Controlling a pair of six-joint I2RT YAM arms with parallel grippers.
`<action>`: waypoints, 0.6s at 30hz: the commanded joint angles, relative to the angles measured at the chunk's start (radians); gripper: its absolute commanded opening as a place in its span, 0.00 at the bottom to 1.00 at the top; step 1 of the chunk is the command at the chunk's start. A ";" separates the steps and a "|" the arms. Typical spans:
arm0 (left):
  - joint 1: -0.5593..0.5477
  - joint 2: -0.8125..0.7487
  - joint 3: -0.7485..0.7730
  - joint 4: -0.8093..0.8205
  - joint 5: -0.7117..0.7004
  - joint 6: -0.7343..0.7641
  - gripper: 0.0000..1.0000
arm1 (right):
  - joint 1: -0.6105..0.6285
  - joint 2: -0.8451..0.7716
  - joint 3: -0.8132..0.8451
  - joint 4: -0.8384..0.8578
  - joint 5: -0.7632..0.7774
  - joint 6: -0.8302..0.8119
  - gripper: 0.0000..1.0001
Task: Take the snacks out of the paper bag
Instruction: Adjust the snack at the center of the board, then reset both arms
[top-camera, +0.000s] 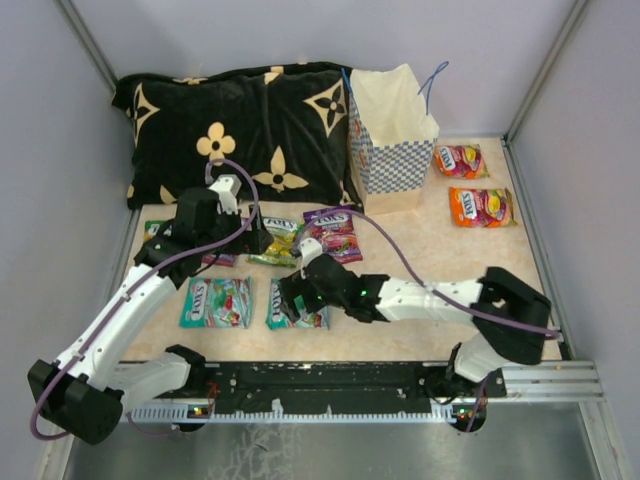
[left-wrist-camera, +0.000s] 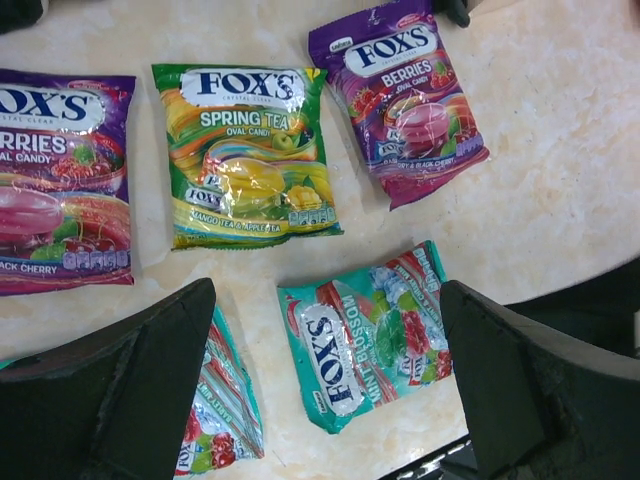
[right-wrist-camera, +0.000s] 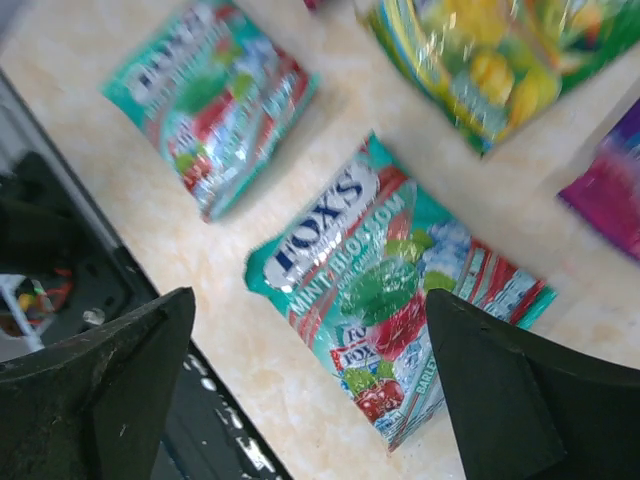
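The blue-and-white checkered paper bag (top-camera: 392, 150) is standing at the tabletop's far edge, on the right arm's side. It is well beyond the right tool (top-camera: 300, 298), which is hovering wide open over a flat teal candy packet (right-wrist-camera: 390, 290) — left tool (left-wrist-camera: 328, 290) gaping too.

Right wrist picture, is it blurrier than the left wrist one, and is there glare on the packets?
Right wrist: yes, blurred throughout, though the teal packet lettering is readable. Left wrist: sharp, with glare streaks on the green packet.

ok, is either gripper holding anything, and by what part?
Nothing held. The left gripper and right gripper are both open; the teal packet below the right one lies flat, untouched.
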 joint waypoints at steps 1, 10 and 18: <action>0.008 0.002 0.059 0.057 0.021 0.028 0.99 | -0.084 -0.222 0.017 0.059 -0.072 -0.103 0.99; 0.011 -0.030 0.056 0.166 0.061 0.125 0.99 | -0.448 -0.508 -0.131 -0.012 -0.208 -0.055 0.99; 0.009 -0.081 -0.027 0.245 0.057 0.162 0.99 | -0.624 -0.662 -0.247 -0.073 -0.174 -0.039 0.99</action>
